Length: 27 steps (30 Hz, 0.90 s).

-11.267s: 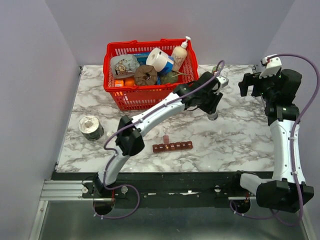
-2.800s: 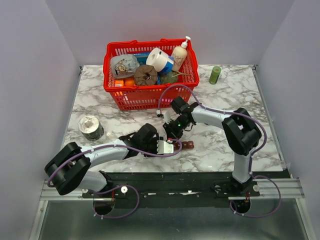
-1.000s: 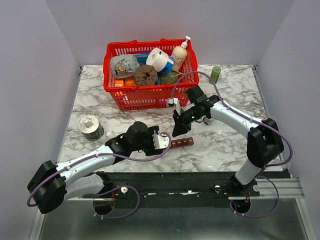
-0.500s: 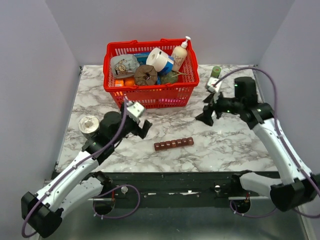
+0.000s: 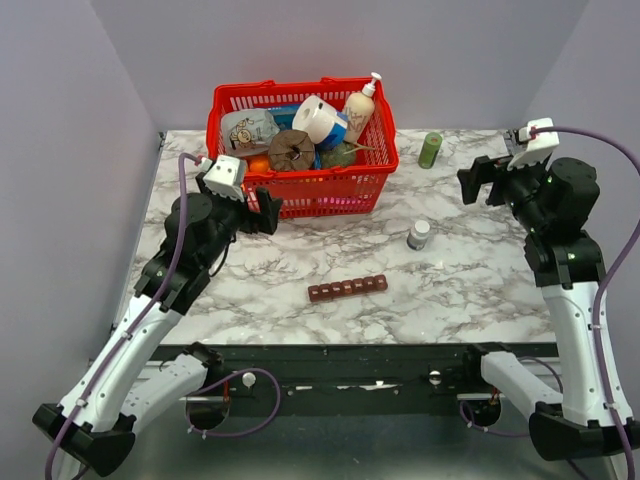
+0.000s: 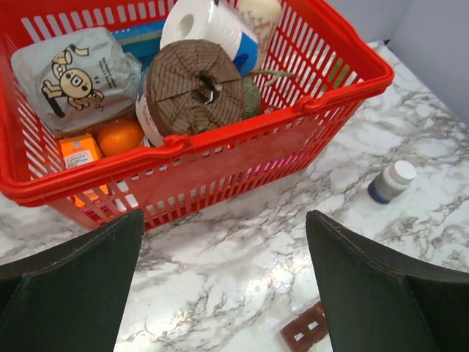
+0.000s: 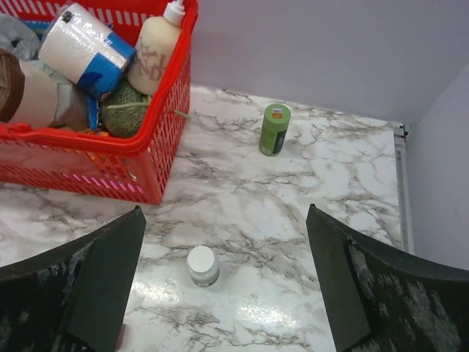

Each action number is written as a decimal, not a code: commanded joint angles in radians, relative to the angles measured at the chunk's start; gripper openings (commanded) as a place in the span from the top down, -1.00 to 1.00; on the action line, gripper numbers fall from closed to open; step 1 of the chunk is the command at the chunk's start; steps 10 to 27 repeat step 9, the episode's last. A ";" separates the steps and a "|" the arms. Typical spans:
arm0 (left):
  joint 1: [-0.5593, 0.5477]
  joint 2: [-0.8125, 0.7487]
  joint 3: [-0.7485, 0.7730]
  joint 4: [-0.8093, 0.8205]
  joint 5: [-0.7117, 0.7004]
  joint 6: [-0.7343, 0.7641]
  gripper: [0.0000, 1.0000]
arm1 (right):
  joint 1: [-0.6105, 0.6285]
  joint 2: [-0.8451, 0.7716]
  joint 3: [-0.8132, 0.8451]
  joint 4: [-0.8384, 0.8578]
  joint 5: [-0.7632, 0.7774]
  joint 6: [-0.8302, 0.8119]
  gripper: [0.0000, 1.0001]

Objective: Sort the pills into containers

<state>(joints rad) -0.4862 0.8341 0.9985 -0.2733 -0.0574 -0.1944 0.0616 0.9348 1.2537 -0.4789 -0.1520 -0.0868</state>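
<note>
Records a full withdrawal from the containers [image 5: 347, 289] against a second ago, when both arms reached down to the strip at lower centre of the top view. Finds the left end effector [image 5: 262, 214] now raised at left centre, in front of the red basket [image 5: 330, 195], its fingers [image 6: 80, 286] spread wide apart in the left wrist view with nothing between them. Finds the right end effector [image 5: 478, 185] lifted to the upper right, likewise spread wide and empty. Locates the containers alone on the table [image 5: 470, 290], lower centre, well apart from both end effectors, lying slightly tilted with the right end a little higher in the frame. Catches only a corner of the strip at the bottom edge of the left wrist view. Sees no raised lid, unlike some eleven seconds back, when one stood open near the left end. Notes the small white-capped bottle [image 5: 418, 235] upright right of centre, apart from the strip, and a green bottle [image 5: 431, 150] further up near the back edge. Cannot make out any pill in any view, nor confirm what the compartments hold. Judges the handling phase closed: lids apparently down, strip released, arms parked. Treats the sort as probably complete, pending sight of the compartments.
</note>
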 commanded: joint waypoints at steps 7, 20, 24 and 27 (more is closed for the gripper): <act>0.005 -0.047 -0.047 -0.052 -0.071 0.041 -0.97 | 0.000 -0.016 0.038 -0.003 0.086 0.053 -0.99; 0.003 -0.052 -0.054 -0.050 -0.074 0.044 -0.97 | -0.002 -0.008 0.042 -0.003 0.075 0.042 -0.99; 0.003 -0.052 -0.054 -0.050 -0.074 0.044 -0.97 | -0.002 -0.008 0.042 -0.003 0.075 0.042 -0.99; 0.003 -0.052 -0.054 -0.050 -0.074 0.044 -0.97 | -0.002 -0.008 0.042 -0.003 0.075 0.042 -0.99</act>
